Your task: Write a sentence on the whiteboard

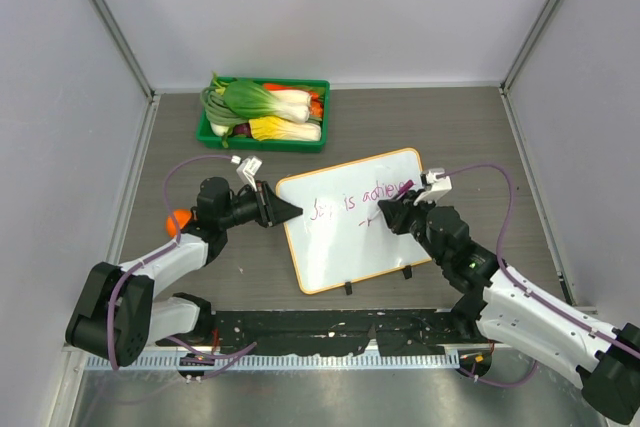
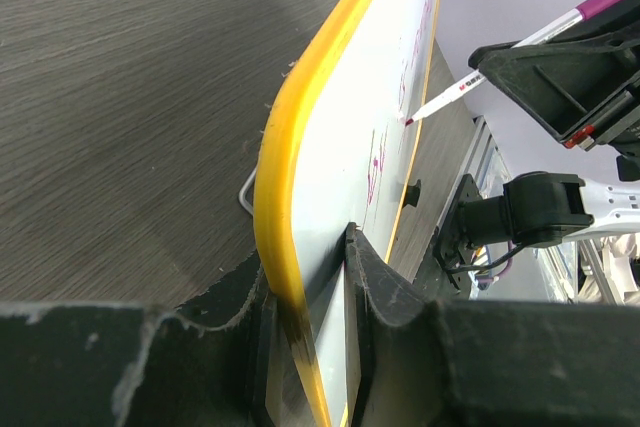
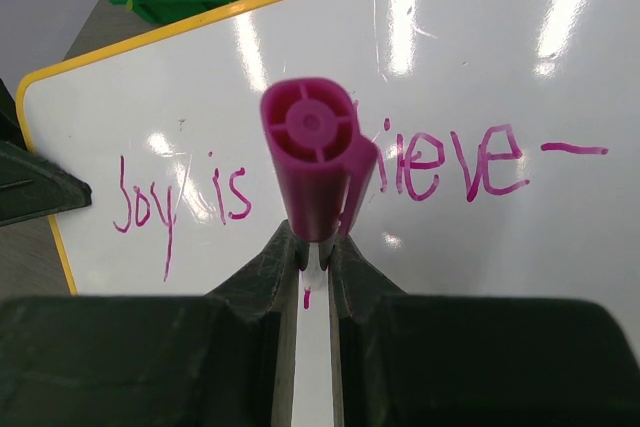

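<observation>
The whiteboard [image 1: 345,247] stands tilted on its black feet at the table's middle; its orange rim shows edge-on in the left wrist view [image 2: 285,147]. My left gripper [image 1: 290,210] is shut on the board's left edge, one finger on each face [image 2: 310,267]. My right gripper [image 1: 385,215] is shut on a purple-pink marker [image 3: 312,162], whose white tip end [image 2: 440,102] touches the board face. The sentence [image 3: 225,192] reads "Joy is", then letters hidden behind the marker, then "ieve" and a dash. A short stroke [image 3: 306,297] lies below that line, between my right fingers.
A green tray [image 1: 262,145] of toy vegetables sits at the back left, close behind the board's top edge [image 3: 200,2]. An orange object [image 1: 180,219] lies beside the left arm. Grey walls enclose the table on three sides.
</observation>
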`<state>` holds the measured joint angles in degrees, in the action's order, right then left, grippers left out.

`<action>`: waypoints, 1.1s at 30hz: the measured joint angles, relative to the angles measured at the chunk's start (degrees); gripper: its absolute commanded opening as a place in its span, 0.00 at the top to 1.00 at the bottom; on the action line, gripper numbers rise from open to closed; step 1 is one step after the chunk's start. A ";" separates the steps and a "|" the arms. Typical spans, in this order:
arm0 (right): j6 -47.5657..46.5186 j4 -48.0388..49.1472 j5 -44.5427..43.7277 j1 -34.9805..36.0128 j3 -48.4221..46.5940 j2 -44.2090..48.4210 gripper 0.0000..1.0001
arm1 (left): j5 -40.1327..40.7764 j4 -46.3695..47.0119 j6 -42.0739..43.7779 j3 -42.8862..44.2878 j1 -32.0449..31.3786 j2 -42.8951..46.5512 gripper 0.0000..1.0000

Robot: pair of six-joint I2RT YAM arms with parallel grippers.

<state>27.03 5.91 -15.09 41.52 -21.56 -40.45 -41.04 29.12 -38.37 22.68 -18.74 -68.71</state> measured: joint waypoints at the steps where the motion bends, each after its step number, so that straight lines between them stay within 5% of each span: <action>1: -0.13 0.02 -0.44 0.00 -0.22 -0.07 0.99 | 0.00 0.00 0.00 0.00 0.00 0.00 1.00; 33: 0.13 -2.60 -2.16 -0.02 0.61 2.86 0.99 | 0.00 0.02 0.02 0.00 0.00 0.00 1.00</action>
<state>27.16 3.31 -17.26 41.50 -20.95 -37.58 -41.04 29.15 -38.35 22.68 -18.74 -68.71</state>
